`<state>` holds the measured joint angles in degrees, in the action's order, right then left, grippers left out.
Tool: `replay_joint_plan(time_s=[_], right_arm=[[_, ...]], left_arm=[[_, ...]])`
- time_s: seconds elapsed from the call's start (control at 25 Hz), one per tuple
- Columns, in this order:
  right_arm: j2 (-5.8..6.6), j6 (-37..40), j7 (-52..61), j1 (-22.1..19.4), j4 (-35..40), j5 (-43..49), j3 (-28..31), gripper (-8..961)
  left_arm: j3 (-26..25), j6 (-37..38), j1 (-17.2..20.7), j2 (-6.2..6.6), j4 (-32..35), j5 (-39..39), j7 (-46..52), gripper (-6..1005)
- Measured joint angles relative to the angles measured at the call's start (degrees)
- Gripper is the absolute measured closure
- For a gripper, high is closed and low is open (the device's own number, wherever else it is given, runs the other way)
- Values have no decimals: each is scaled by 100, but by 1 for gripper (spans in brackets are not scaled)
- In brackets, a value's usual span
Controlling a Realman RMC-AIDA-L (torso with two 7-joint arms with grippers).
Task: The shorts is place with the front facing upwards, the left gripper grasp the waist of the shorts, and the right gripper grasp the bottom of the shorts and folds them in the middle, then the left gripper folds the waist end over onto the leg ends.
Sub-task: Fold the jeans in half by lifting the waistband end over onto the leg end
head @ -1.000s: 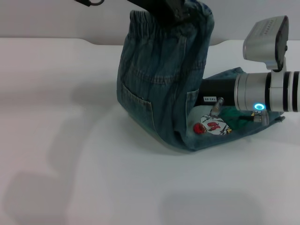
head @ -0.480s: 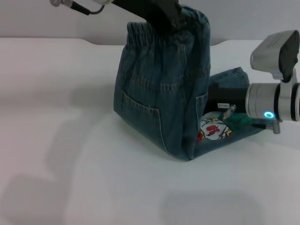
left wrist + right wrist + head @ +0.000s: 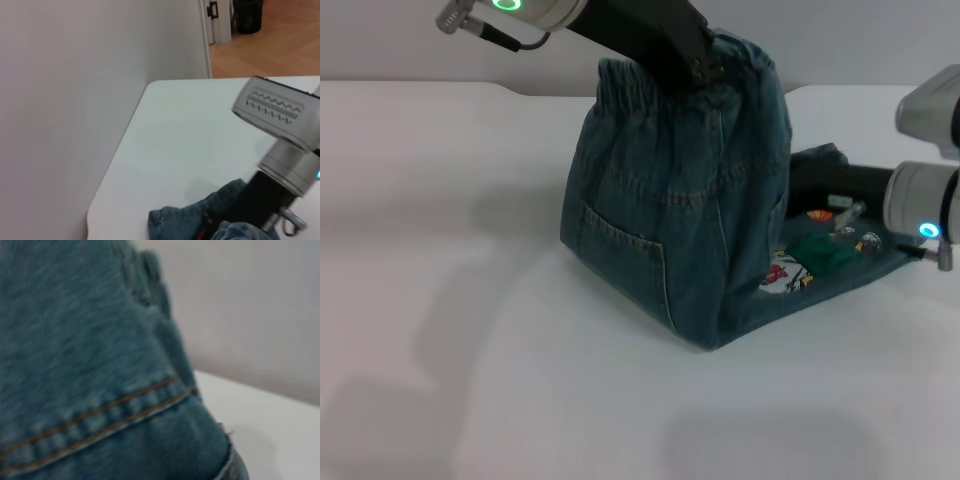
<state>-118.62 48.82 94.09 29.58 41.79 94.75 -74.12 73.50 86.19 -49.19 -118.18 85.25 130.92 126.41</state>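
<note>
Above the counter [image 3: 470, 400], your left hand [image 3: 705, 65] pinches the waist of the shorts [image 3: 680, 85]; carry it over the leg ends [image 3: 840, 250], lowering flat. I cannot tell the right hand's state.

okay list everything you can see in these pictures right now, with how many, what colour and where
shorts: one, blue denim, mid-table, waist lifted high, leg ends lying flat toward the right
cartoon patch: one, white, red and green, on the flat leg part
table: one, white, under everything
wall: pale grey, behind the table
left gripper: one, black, up top, shut on the waist
right gripper: one, black with silver wrist, low at the right over the leg ends, mostly hidden
</note>
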Motion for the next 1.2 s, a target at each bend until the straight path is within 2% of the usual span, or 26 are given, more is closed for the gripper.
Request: replay_joint_plan(time_s=[0.2,0.6,1.2], right_arm=[[10,-77,-75,0,84,10,231,495],[14,257,-85,-202,274,272,234,496],[-3,878,194,-1289,1798,429,266,495]], left_arm=[[83,-106,56,-1,-1,-78,-3,935],[107,-162,125,-3,-8,-121,-3,934],[89,-270,175,23,-53,-73,-62,933]])
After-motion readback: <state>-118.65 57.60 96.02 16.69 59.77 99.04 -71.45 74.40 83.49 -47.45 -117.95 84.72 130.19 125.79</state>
